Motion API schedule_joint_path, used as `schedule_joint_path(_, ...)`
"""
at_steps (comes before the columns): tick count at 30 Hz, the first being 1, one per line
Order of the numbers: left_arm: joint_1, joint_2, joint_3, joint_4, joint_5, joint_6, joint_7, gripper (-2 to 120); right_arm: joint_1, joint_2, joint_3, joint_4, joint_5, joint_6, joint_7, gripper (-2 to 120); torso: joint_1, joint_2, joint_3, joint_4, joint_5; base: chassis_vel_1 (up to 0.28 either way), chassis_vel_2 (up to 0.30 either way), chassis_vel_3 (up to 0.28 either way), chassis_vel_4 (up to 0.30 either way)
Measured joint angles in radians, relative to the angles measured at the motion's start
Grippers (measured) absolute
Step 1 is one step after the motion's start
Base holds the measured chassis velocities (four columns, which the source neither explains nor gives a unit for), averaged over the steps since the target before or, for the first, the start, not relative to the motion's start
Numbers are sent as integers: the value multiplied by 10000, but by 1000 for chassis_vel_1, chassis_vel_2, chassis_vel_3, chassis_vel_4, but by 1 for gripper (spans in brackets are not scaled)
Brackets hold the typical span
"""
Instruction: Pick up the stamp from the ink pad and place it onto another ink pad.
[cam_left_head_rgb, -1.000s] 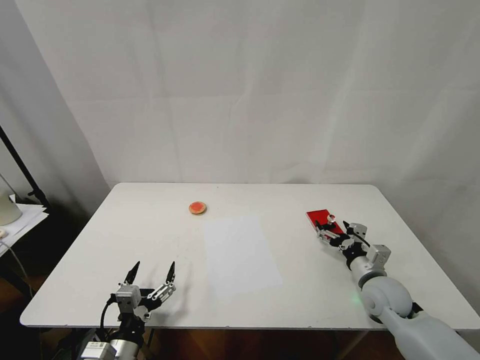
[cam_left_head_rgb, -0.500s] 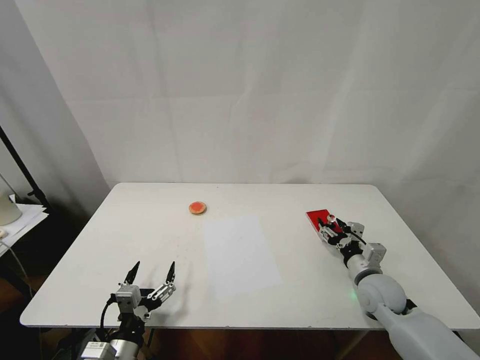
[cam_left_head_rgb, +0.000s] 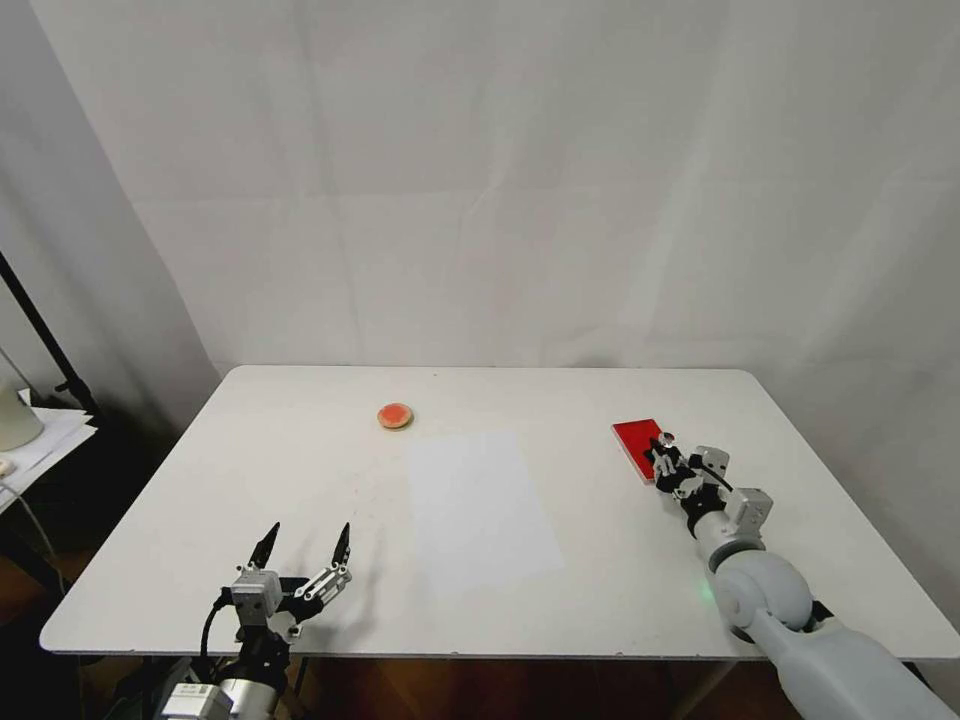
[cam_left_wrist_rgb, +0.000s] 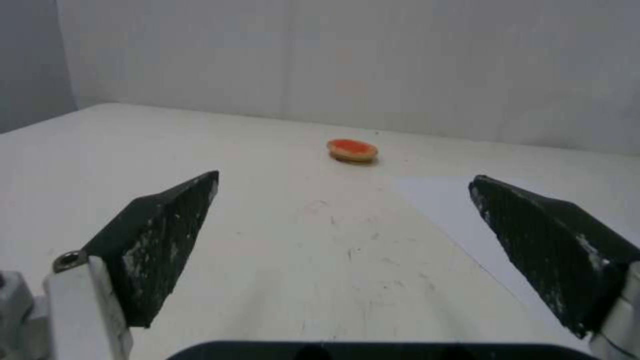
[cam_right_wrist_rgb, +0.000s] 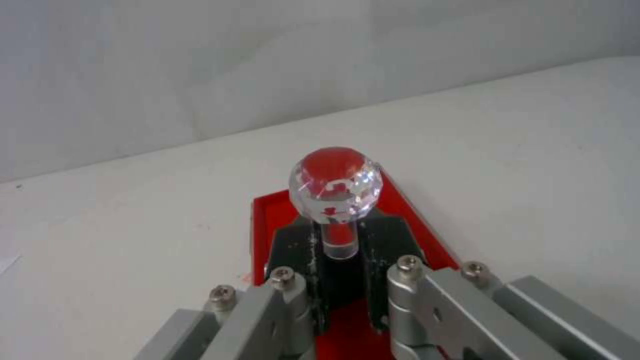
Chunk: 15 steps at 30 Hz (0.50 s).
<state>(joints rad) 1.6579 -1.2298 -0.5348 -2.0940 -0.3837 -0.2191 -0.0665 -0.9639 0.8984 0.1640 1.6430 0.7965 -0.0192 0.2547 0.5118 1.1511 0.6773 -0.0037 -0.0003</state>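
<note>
Right gripper (cam_right_wrist_rgb: 340, 245) clamps stamp (cam_right_wrist_rgb: 335, 184) at ink pad (cam_left_head_rgb: 636, 440)

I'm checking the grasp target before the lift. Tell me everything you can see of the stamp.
The stamp is small: a faceted clear knob that reflects red, on a short clear stem rising from a black base. It is upright at the red rectangular ink pad, at the table's right side. The right hand has its dark fingers closed against the base on both sides, the knob sticking up above them. Whether the base has lifted off the pad cannot be told.
</note>
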Motion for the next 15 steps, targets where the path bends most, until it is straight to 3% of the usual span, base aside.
schedule_joint_path(11,0,0,0,0,0,0,0,100,596,-486,-296,473,132,-35,-281,10,1,-1,1,-2,0,0,0,0,0)
schedule_joint_path(15,-1,0,0,0,0,0,0,100,2455,-1058,-2352,757,426,233,-1860,10,1,0,1,-1,-3,0,0,0,0)
